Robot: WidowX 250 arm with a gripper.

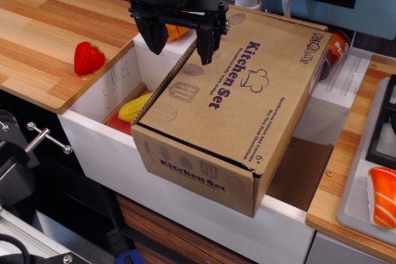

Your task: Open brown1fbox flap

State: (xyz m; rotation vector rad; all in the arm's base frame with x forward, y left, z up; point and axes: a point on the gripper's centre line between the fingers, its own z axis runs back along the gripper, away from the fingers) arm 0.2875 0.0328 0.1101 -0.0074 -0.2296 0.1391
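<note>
Gripper [182, 34] hangs over the far left corner of the brown1fbox [204, 171], its 2 fingers spread apart, holding nothing. Box lies across the white sink [93, 143], tilted. Flap [241, 88] lies flat and closed on top. Strawberry [88, 57] sits on the wooden counter [37, 29] at left.

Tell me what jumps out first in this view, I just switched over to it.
The big brown "Kitchen Set" box dominates, lying tilted across the white sink. The black gripper hangs open over the left edge of its flap. A red strawberry sits on the wooden counter at left.
</note>
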